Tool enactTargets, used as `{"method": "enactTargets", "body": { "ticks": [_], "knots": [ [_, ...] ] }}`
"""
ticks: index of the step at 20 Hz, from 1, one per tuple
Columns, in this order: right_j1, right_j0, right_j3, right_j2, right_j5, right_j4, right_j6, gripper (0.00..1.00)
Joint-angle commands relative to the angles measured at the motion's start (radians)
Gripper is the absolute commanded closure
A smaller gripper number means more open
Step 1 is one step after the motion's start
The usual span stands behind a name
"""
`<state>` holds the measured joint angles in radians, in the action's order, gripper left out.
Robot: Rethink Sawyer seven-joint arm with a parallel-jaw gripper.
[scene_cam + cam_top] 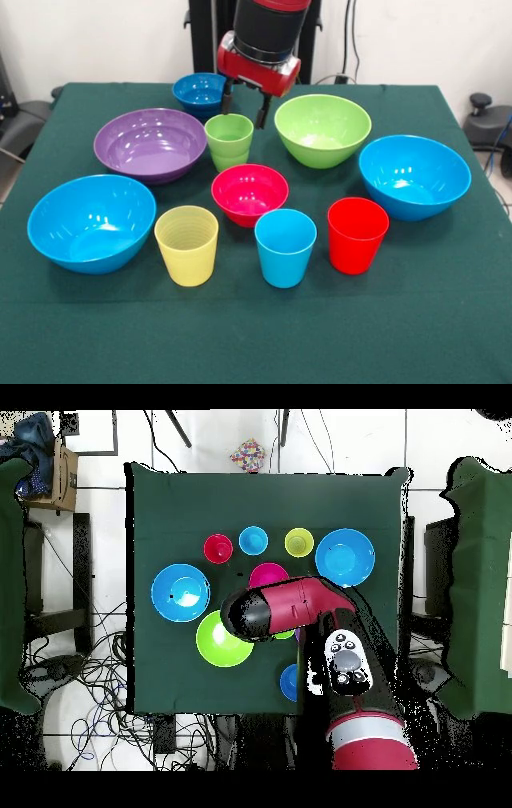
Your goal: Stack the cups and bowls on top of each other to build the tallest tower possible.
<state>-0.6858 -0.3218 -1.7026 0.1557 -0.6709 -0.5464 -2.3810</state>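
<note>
Front view had the gripper hanging spread and empty, green cup just below and left of its centre, so it needed centring over the cup and a straight drop before squeezing.

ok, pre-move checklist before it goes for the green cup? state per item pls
1. Gripper over the green cup: not yet centred, it hangs just above the rim, one finger at the rim's back edge, the other out to the right of the cup.
2. Fingers open: ok, they stand apart with nothing between them.
3. Cup upright: ok, mouth up on the table.
4. Room around the cup: cannot tell, the purple bowl and pink-red bowl sit very near; the front view doesn't settle whether they touch.
5. Tower base ready: ok, the lime green bowl is upright and empty.
6. Overhead check of alignment: cannot tell, the arm hides the cup.
</note>
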Motion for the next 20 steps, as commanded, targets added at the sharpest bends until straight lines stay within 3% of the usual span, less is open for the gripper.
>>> {"method": "enactTargets", "body": {
  "ticks": [1, 20],
  "knots": [
    [0.062, 0.021, -0.001, 0.071, 0.034, 0.014, 0.028, 0.0],
    [0.157, 0.009, 0.049, 0.064, 0.029, 0.018, 0.03, 0.0]
  ]
}}
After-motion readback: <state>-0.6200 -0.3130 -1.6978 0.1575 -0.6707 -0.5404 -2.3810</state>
